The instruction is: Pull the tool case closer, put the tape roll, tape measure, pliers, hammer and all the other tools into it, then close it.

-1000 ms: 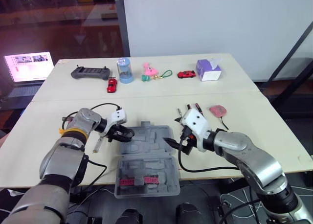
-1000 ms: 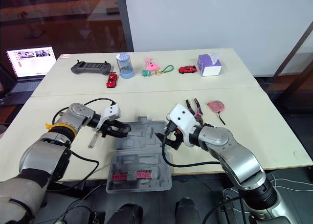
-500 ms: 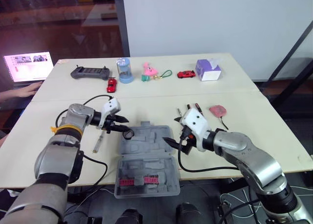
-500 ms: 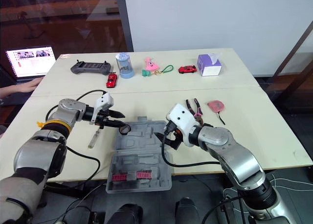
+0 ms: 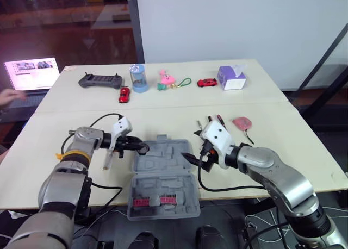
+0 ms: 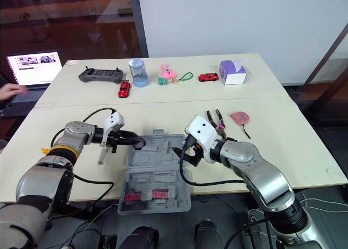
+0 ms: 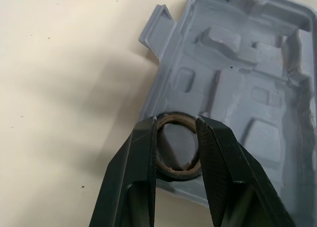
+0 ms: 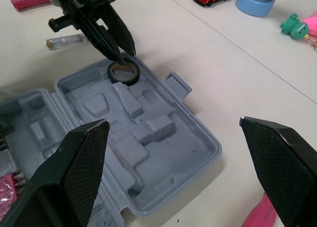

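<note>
The left pincer [image 7: 176,122] was clamped narrowly on the tape roll [image 7: 179,174], one black finger on each side of the ring. Directly beneath it lay a corner of the open grey tool case [image 5: 163,175], close to the rim. Across the case, the right pincer [image 6: 182,155] was spread wide and held nothing. Beyond that pincer, pliers [image 5: 213,120] and a pink tape measure [image 5: 242,122] lay on the counter [image 5: 283,135]. If released this near the rim, the roll could catch the edge and roll out onto the counter. It could also sit proud of the moulded recesses and block the lid.
</note>
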